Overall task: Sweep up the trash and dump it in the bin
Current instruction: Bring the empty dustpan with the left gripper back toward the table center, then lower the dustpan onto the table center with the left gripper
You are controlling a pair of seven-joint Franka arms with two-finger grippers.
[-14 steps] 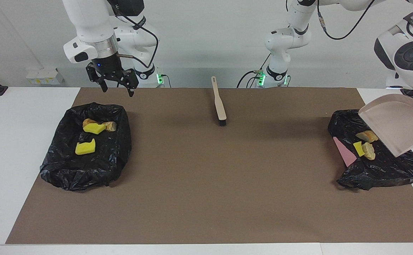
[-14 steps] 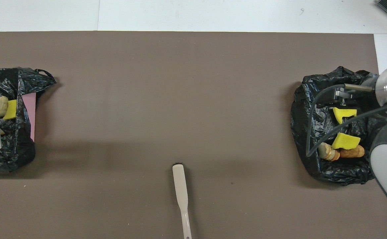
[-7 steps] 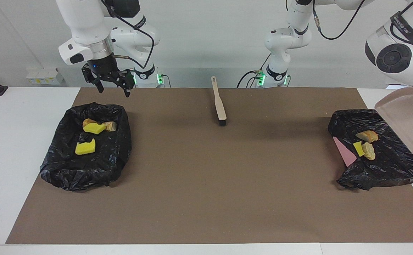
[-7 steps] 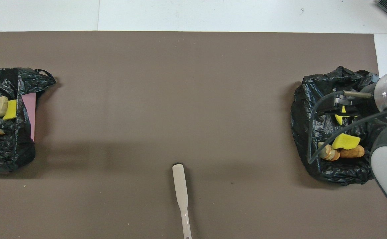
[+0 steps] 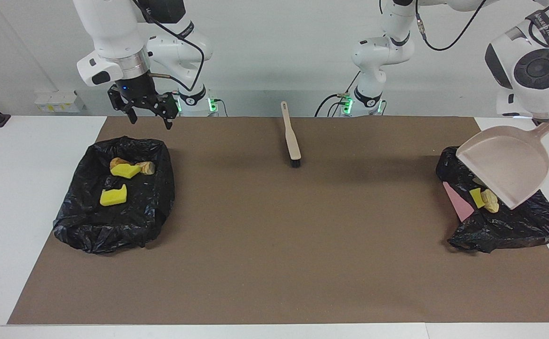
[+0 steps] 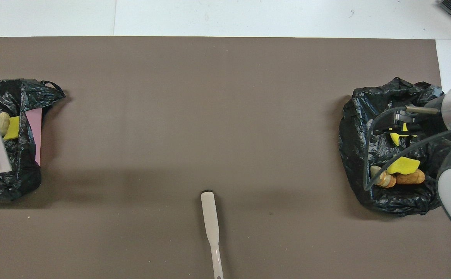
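Trash (image 5: 485,199) lies in the black bag (image 5: 514,226) under the tilted dustpan (image 5: 507,162).

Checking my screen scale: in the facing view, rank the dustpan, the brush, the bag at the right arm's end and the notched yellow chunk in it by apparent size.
1. Bag
2. Dustpan, raised toward the camera, so it may look bigger than it is
3. Brush
4. Yellow chunk

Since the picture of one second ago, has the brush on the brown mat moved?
No. In the facing view the brush lies at the same place on the brown mat, its handle toward the robots as before.
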